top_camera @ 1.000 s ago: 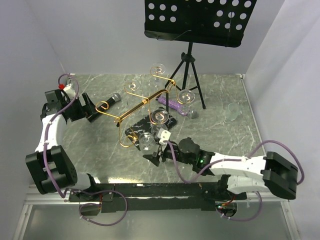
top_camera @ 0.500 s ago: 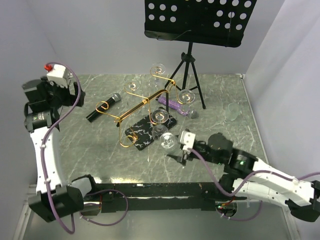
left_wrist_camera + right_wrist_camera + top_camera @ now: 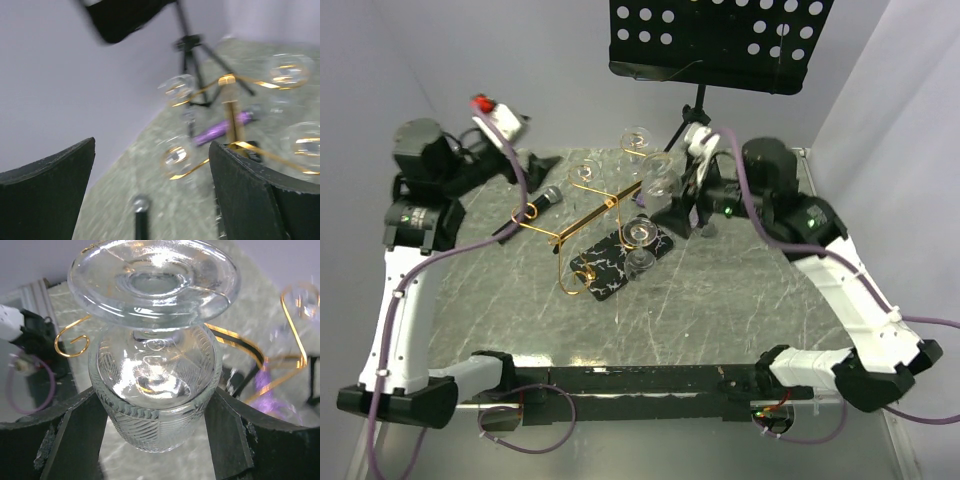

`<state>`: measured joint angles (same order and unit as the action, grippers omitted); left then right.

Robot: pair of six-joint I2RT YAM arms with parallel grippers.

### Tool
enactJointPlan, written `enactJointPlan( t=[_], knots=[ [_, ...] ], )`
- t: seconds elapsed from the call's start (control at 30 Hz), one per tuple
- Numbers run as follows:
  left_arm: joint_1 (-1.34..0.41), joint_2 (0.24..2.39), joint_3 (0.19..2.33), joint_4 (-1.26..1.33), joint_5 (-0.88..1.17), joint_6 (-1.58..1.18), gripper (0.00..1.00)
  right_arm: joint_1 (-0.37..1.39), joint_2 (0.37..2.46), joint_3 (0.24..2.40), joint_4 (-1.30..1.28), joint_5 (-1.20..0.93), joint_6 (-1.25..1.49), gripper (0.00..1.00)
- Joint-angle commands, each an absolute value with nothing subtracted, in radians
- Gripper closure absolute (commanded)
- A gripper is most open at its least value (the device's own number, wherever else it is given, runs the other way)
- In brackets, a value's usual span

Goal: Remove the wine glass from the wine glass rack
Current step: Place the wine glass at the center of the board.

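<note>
Right, the right fingers (image 3: 670,205) have the wine glass (image 3: 152,385) — closed partway round its cut-pattern bowl, one on each flank, with the foot filling the top of the wrist view. From above, the glass hangs beside the top of the wine glass rack (image 3: 595,213), near a curled arm end. Whether the foot is quite free of that gold wire, I can't tell. Those fingers are dark against the music stand (image 3: 720,40) tripod and hard to pick out. The left fingers (image 3: 532,165) are spread wide, holding nothing, up above the microphone (image 3: 535,203) — their wrist view is blurred, the other glasses (image 3: 175,90) just smears. The rack's base sits on the surface (image 3: 740,300).
</note>
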<state>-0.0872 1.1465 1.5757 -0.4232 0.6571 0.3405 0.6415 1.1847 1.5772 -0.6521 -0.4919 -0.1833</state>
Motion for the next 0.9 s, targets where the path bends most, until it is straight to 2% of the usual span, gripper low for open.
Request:
enactJointPlan(
  t=[0.0, 0.2, 0.3, 0.6, 0.87],
  knots=[
    [-0.286, 1.161, 1.605, -0.431, 0.632, 0.426, 0.0, 0.485, 1.187, 1.709, -0.828, -0.652, -0.003, 1.0],
    [-0.498, 1.206, 1.568, -0.321, 0.595, 0.5, 0.0, 0.384, 1.167, 1.652, -0.934, -0.886, 0.05, 1.0],
    [-0.555, 1.23, 1.526, -0.2, 0.584, 0.438, 0.0, 0.365, 1.187, 1.623, -0.907, -0.983, 0.089, 1.0],
    [-0.669, 1.345, 1.592, -0.103, 0.689, 0.316, 0.2, 0.373, 1.226, 1.6, -0.824, -0.942, 0.115, 1.0],
    [-0.696, 1.393, 1.632, -0.109, 0.716, 0.275, 0.28, 0.41, 1.266, 1.617, -0.821, -0.893, 0.074, 1.0]
  ],
)
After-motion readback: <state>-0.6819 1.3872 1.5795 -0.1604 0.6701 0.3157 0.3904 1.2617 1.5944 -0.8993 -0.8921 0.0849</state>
